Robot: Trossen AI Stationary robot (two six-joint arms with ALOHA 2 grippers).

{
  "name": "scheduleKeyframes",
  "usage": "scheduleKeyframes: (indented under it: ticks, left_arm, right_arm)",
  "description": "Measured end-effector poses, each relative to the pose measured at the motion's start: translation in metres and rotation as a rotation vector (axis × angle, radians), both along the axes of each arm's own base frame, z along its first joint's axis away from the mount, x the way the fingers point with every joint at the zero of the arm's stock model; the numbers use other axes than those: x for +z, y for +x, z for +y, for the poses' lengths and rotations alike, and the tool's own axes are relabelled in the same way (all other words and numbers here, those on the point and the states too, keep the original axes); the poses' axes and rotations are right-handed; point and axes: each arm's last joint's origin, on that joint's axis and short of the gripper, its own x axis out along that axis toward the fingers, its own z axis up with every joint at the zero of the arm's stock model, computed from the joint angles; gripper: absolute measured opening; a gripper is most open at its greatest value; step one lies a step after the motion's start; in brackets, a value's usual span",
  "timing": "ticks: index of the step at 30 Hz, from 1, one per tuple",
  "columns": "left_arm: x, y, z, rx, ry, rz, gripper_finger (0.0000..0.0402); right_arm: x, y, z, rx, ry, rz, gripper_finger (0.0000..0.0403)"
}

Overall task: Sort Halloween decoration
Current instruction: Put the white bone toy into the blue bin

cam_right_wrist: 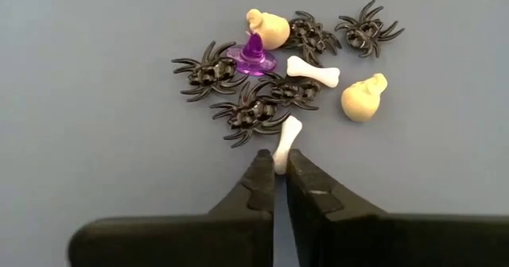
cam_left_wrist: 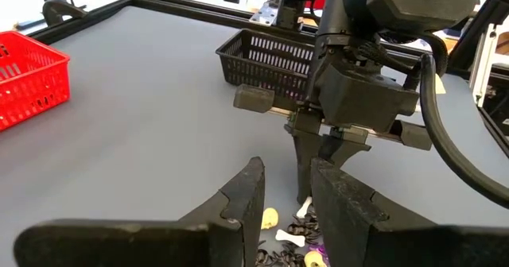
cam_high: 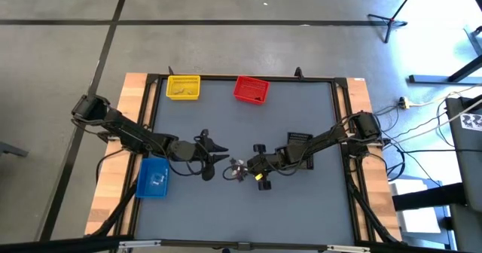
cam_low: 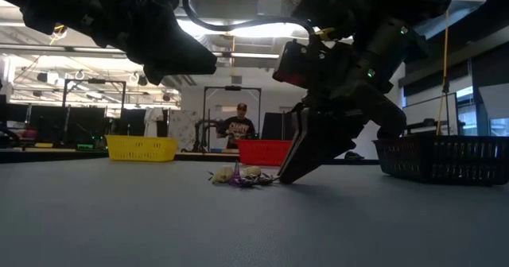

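The Halloween decoration is a small pile [cam_right_wrist: 254,84] on the grey table [cam_high: 226,125]. It holds several dark spiders [cam_right_wrist: 213,70], a purple witch hat [cam_right_wrist: 253,56], two pale tan skulls [cam_right_wrist: 363,98] and two white bones. One bone [cam_right_wrist: 313,70] lies loose among the spiders. My right gripper [cam_right_wrist: 280,172] is shut on the other bone [cam_right_wrist: 288,133] at the pile's near edge. My left gripper [cam_left_wrist: 286,195] hangs open just left of the pile [cam_high: 239,169], above the table and touching nothing. My right gripper pinches the white bone's near end [cam_right_wrist: 281,157] between its two fingertips. The fingers slant down from the table's right side and lie along the bone. The bone's far end [cam_right_wrist: 293,124] still rests beside a spider on the table.
A yellow bin [cam_high: 183,86] and a red bin [cam_high: 251,89] stand at the far edge. A blue bin [cam_high: 154,176] sits near the left edge and a black bin [cam_high: 299,140] under my right arm. A person [cam_low: 241,125] stands in the room beyond.
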Motion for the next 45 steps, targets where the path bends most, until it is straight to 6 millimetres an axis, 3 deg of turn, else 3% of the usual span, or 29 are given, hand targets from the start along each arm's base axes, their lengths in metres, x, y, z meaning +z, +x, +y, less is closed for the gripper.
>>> scheduleKeyframes:
  ticks: [10,24,35,45]
  left_arm:
    - [0.000,0.000,0.000,0.000,0.000,0.000,0.0098]
    - [0.000,0.000,0.000,0.000,0.001,0.001,0.0098]
    - [0.000,0.000,0.000,0.001,0.001,0.003,0.0098]
    - [0.000,0.000,0.000,0.001,-0.001,0.001,0.0098]
  right_arm:
    - [0.002,-0.001,0.000,0.006,-0.004,-0.002,0.0032]
    - [0.025,-0.010,-0.005,-0.038,-0.067,-0.009,0.0032]
    - [0.040,-0.005,-0.008,-0.099,-0.173,-0.136,0.0033]
    - [0.058,0.010,-0.004,-0.062,-0.172,-0.371,0.0033]
